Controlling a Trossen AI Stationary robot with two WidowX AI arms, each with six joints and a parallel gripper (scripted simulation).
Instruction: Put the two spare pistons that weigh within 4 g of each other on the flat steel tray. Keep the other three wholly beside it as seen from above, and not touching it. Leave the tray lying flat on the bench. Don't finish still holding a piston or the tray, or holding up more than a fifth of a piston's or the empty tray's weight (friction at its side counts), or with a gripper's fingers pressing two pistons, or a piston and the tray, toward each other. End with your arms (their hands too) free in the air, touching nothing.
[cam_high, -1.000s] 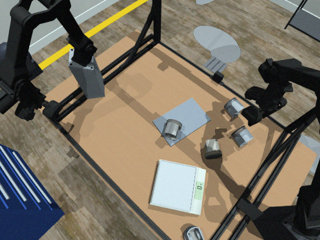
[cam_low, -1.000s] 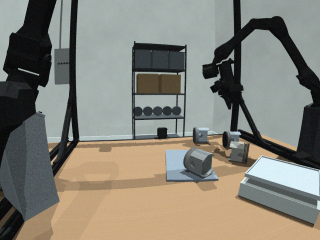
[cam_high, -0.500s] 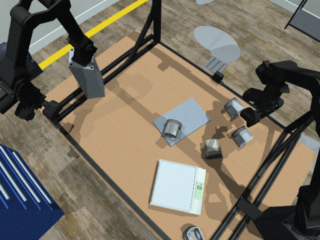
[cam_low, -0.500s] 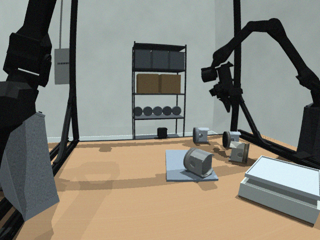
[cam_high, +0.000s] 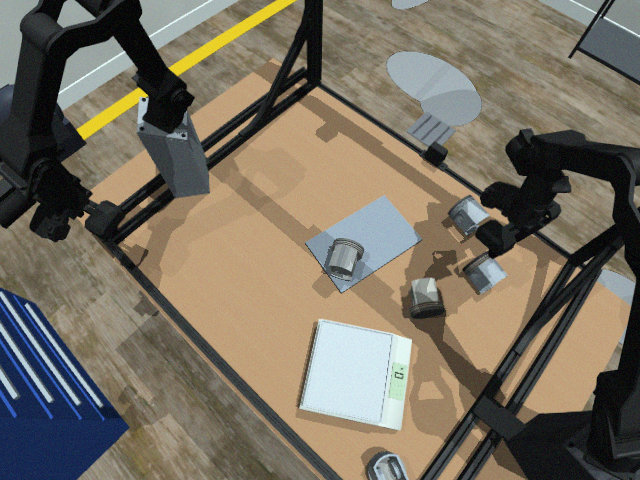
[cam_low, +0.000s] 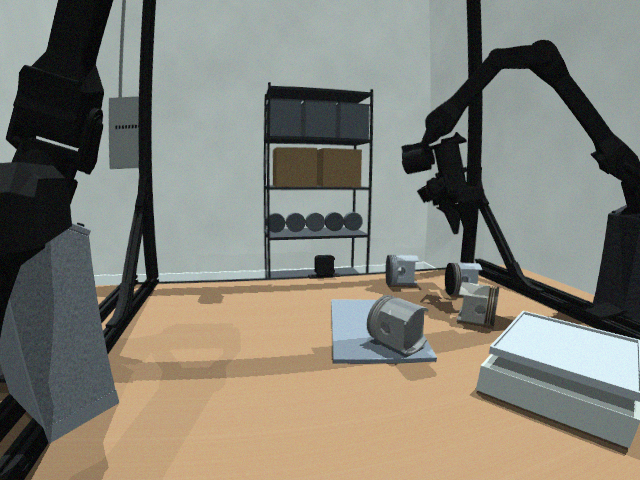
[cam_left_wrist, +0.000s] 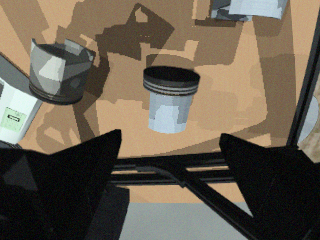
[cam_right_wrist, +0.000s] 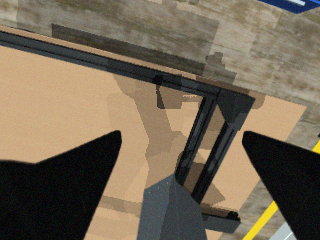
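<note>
The flat steel tray (cam_high: 385, 224) (cam_low: 347, 317) lies mid-bench with one grey piston (cam_high: 343, 258) (cam_low: 395, 322) on its side at its near corner. Three pistons lie off the tray toward the far side: one (cam_high: 467, 214) (cam_low: 402, 269) (cam_left_wrist: 247, 9), a second (cam_high: 484, 273) (cam_low: 461, 276) (cam_left_wrist: 170, 100), and a third (cam_high: 426, 298) (cam_low: 479, 304) (cam_left_wrist: 60, 70). Another piston (cam_high: 386, 467) lies at the bench's front edge. My left gripper (cam_high: 493, 218) (cam_low: 452, 219) (cam_left_wrist: 171, 137) is open, in the air above the second piston. My right gripper (cam_right_wrist: 181, 136) (cam_high: 165, 116) is open and empty, high over the opposite bench corner.
A white scale (cam_high: 356, 372) (cam_low: 563, 361) (cam_left_wrist: 12, 120) stands near the front, close to the third piston. A grey wedge-shaped block (cam_high: 175, 155) (cam_low: 56, 330) (cam_right_wrist: 170, 210) stands under the right arm's base. Black frame rails (cam_high: 537, 320) run along the bench sides.
</note>
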